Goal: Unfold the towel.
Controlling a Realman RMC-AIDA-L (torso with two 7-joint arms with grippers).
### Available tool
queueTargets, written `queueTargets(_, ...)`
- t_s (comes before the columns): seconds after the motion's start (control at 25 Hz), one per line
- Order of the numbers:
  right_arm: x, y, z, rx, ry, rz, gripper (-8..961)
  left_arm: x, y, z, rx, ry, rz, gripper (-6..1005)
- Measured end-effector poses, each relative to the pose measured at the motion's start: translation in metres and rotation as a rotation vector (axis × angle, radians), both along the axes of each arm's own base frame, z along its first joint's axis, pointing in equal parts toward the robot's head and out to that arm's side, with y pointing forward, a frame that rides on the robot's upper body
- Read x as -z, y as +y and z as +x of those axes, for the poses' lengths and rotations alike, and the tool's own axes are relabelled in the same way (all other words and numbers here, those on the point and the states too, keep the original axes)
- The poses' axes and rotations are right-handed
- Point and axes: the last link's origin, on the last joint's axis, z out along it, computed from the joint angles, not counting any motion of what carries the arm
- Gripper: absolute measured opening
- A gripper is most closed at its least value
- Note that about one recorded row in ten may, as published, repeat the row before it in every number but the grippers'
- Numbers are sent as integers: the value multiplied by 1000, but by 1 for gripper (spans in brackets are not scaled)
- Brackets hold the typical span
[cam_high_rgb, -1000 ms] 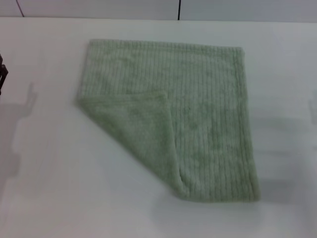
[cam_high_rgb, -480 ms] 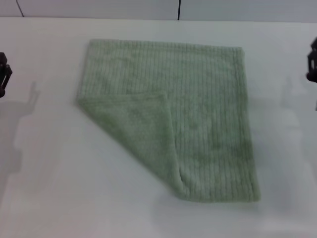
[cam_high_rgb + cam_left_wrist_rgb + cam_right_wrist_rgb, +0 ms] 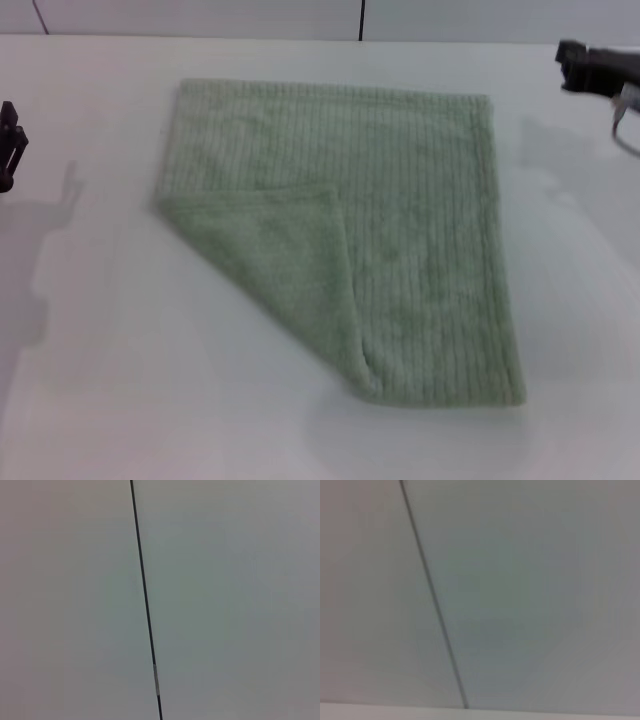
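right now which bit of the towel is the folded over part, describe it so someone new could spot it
On the white table, the pale green towel lies flat in the middle, between the left gripper and right gripper at the table's edges. Its near-left corner is turned over as a triangular flap. The flap looks plain and fluffy, while the rest shows fine parallel ribs.

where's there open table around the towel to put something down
Bare table runs along the towel's left side and near edge, beside the folded-over corner. More lies right of the towel. The left gripper sits at the far left edge, the right gripper over the far right corner.
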Motion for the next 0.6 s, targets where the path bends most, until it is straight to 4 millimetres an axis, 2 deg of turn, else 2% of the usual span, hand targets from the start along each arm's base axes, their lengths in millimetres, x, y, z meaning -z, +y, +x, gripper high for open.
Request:
queueTargets(0.04,-14,9,-5,17,7,-94,19,0,0,0,0,0,-1,812)
queueTargets(0.08,-14,9,-5,17,7,-94,16,0,1,1,2,0,-1,812)
queueTargets(0.2,-17,19,-9,91,-24,-262,8,1,2,2,7,1,-5,812)
queueTargets(0.24,-16,29,-11,152,-72,-334,5,1,3,3,12,2,-6,812)
queueTargets(0.44,-5,43,-15,227,-183,-478,-1,3,5,9,38,2,-14,812)
queueTargets(0.6,4,47,-22,225,-215,-514,-1,10,8,20,89,2,-41,812)
